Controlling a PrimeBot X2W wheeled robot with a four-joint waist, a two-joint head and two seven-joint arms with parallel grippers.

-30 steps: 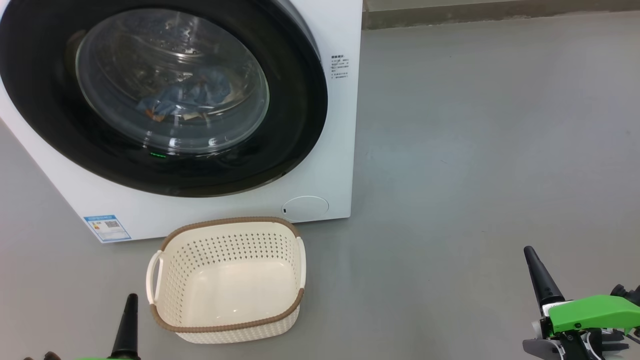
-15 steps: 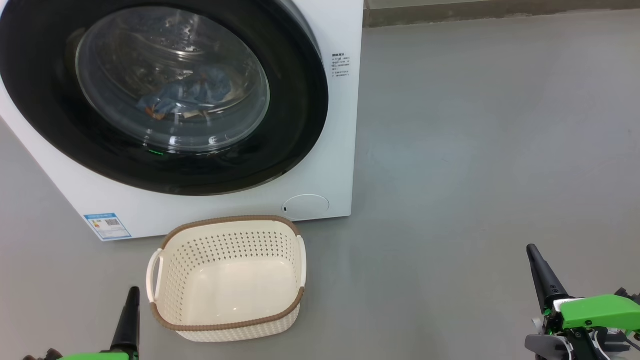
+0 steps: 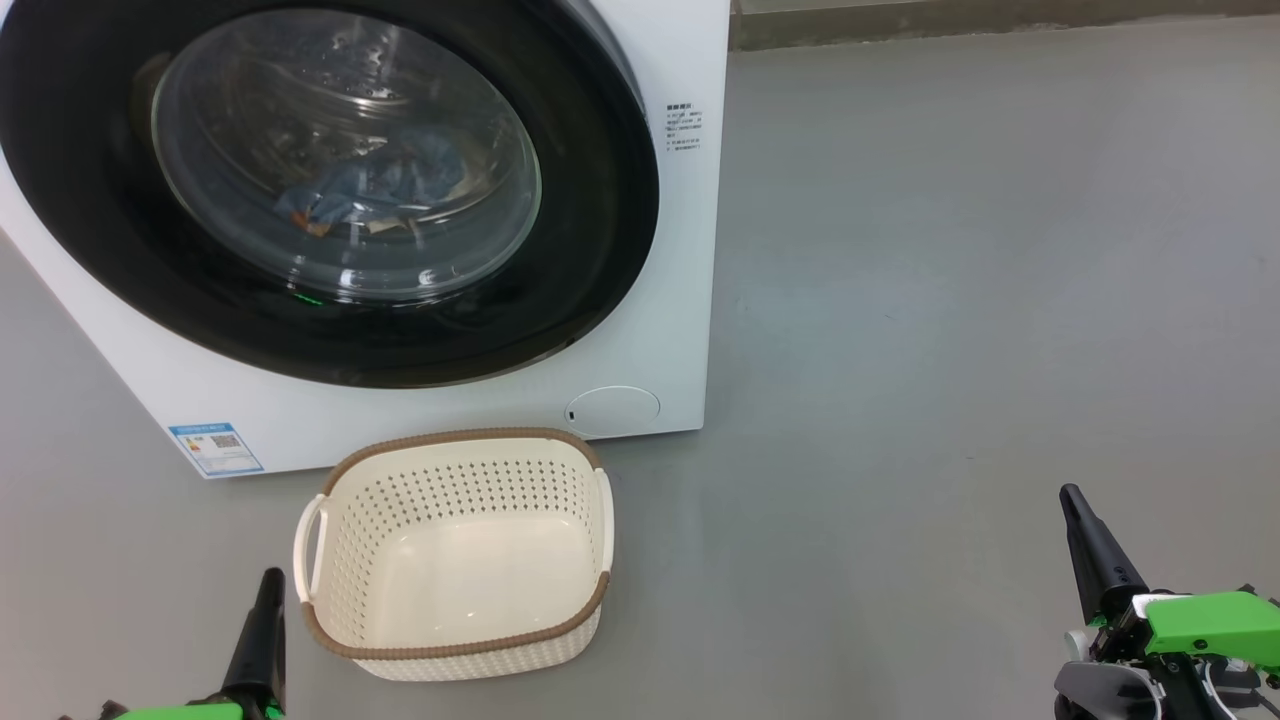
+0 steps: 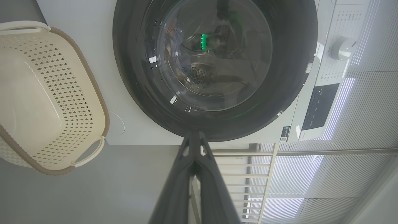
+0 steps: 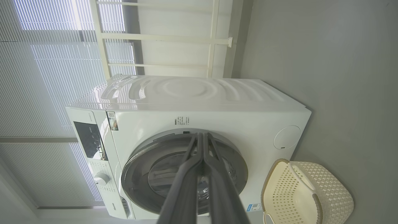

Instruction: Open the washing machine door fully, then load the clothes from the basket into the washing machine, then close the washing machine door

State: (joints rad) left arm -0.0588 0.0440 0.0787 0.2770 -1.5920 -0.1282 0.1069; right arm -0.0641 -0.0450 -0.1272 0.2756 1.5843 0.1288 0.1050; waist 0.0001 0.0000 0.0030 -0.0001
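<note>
The white washing machine [image 3: 660, 330] stands at the upper left, and its glossy black washing machine door [image 3: 590, 250] is shut flat against its front. Behind the glass lie the clothes [image 3: 385, 190], blue with an orange patch, inside the drum. On the floor in front sits the cream basket [image 3: 455, 555] with nothing in it. My left gripper [image 3: 268, 590] points up just left of the basket, shut and holding nothing. At the lower right my right gripper [image 3: 1075, 500] is also shut, far from the basket. Both wrist views face the door [image 4: 214, 124] [image 5: 239, 161] along closed fingers.
Grey floor [image 3: 950, 300] stretches to the right of the machine up to a skirting line at the back. A blue label sticker [image 3: 215, 450] and a round flap [image 3: 612, 410] mark the machine's lower front. Window blinds and a white railing [image 4: 242, 174] stand behind it.
The head camera has shifted slightly, so the machine and basket sit a little higher. Both grippers sit a little farther from the bottom edge. Door, clothes and basket are unmoved.
</note>
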